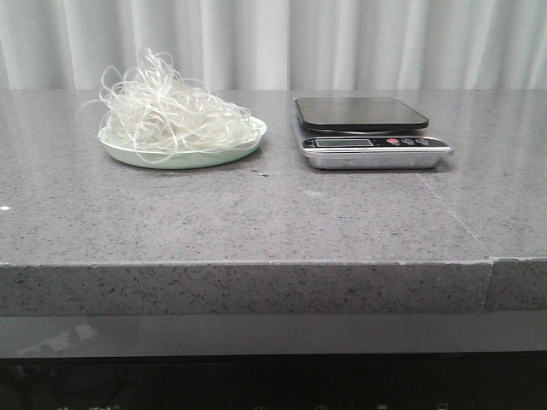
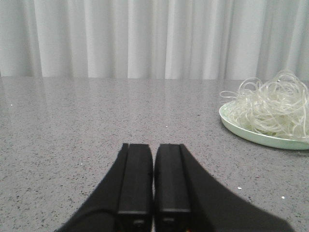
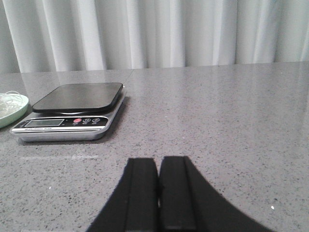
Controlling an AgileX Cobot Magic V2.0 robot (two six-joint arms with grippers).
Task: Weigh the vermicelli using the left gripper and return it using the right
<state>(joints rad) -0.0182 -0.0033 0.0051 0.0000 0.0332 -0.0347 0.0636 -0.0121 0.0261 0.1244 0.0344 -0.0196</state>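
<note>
Vermicelli [image 1: 175, 115]: loose nest heaped on the pale green plate [image 1: 184, 157], left part of the grey table [image 1: 256, 222].
Scale [image 1: 372, 134]: beside the plate, its dark platform bare.
Left gripper [image 2: 154, 181]: fingers pressed together, holding nothing; low over the table, vermicelli well apart from it, ahead and off to one side.
Right gripper [image 3: 159, 193]: fingers closed, empty; the scale is ahead of it.

A grey speckled stone table [image 1: 256, 222] runs the width of the front view, with a seam near its right end. White pleated curtains [image 1: 282, 43] hang behind it. The table's front edge [image 1: 239, 289] is a thick slab face over a darker band below.
</note>
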